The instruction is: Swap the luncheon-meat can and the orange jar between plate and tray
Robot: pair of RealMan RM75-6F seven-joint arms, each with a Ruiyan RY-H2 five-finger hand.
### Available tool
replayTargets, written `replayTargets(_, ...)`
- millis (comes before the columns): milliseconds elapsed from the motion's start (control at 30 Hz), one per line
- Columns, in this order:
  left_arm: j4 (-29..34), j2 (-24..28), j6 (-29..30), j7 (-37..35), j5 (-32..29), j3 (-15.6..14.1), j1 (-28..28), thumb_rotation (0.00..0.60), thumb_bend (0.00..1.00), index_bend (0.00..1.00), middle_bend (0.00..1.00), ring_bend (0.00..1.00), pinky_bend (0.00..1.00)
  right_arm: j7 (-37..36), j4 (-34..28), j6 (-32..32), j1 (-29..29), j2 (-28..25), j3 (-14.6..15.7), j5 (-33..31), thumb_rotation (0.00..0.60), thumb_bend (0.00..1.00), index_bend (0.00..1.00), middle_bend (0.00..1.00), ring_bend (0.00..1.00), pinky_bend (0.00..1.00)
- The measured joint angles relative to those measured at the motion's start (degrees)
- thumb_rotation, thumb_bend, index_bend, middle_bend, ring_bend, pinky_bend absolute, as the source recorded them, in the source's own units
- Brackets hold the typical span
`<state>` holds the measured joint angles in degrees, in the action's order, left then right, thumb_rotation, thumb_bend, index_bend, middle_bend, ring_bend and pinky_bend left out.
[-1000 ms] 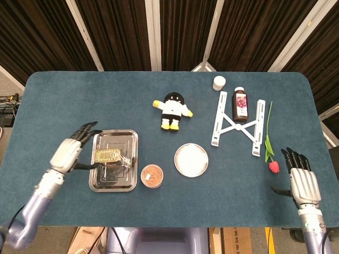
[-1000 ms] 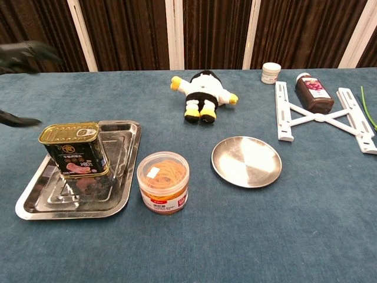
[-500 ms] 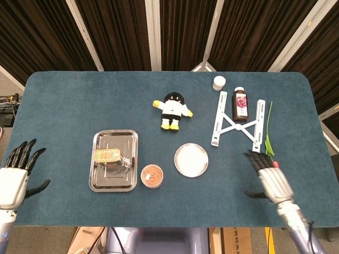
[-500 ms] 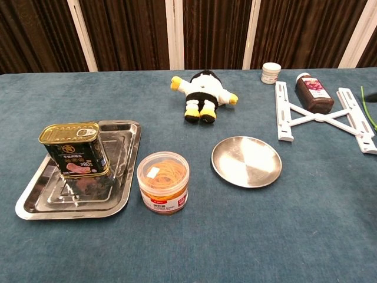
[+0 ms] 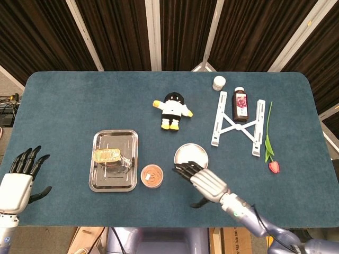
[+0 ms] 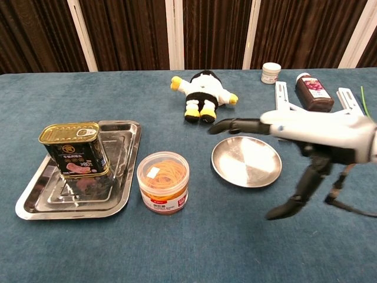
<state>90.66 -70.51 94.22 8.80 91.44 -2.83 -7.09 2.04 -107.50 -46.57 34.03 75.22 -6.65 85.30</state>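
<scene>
The luncheon-meat can (image 5: 108,155) (image 6: 75,149) stands upright in the steel tray (image 5: 124,141) (image 6: 121,171). The orange jar (image 5: 151,175) (image 6: 164,182) sits on the cloth between the tray and the round plate (image 5: 188,152) (image 6: 247,162), on neither of them. My right hand (image 5: 205,182) (image 6: 312,130) hovers open over the plate's near side, fingers spread and pointing toward the jar, holding nothing. My left hand (image 5: 18,179) is open at the table's front left edge, well away from the tray; the chest view does not show it.
A plush doll (image 5: 172,110) (image 6: 203,94) lies behind the plate. Far right are a white folding stand (image 5: 237,124) (image 6: 284,118), a dark bottle (image 5: 240,103) (image 6: 311,91), a small white jar (image 5: 219,82) (image 6: 271,72) and a tulip (image 5: 270,153).
My right hand swept from the table's right side leftward to above the plate. My left hand drew back from the tray to the front left edge, then barely moved. The objects stayed put.
</scene>
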Motion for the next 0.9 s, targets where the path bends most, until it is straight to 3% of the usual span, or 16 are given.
replayTargets(233, -0.44, 0.15, -0.38, -2.17, -0.49, 1.12, 0.34, 0.6, 0.17, 0.17, 0.0, 0.0, 0.1, 8.86, 2.69, 1.6, 4.41, 7.74, -3.23, -10.8, 0.6, 0.02, 0.0, 0.0, 0.0, 0.0)
replayTargets(533, -0.2, 1.14, -1.53, -4.91, -0.76, 1.84, 0.71, 0.6, 0.17, 0.17, 0.0, 0.0, 0.1, 15.78, 7.12, 2.35, 10.58, 13.72, -5.62, -22.79, 0.6, 0.02, 0.0, 0.0, 0.0, 0.0)
replayTargets(767, 0.07, 1.47, -1.45, -6.04, -1.73, 2.97, 1.27, 0.6, 0.17, 0.17, 0.0, 0.0, 0.1, 21.59, 9.83, 1.47, 15.4, 18.25, -6.13, -30.51, 0.6, 0.02, 0.01, 0.1, 0.11, 0.0)
replayTargets(900, 0.01, 1.56, -1.44, -6.91, -1.77, 3.38, 1.4, 0.6, 0.18, 0.18, 0.0, 0.0, 0.1, 23.84, 11.18, 0.53, 17.46, 20.49, -6.12, -33.56, 0.6, 0.02, 0.08, 0.17, 0.18, 0.0)
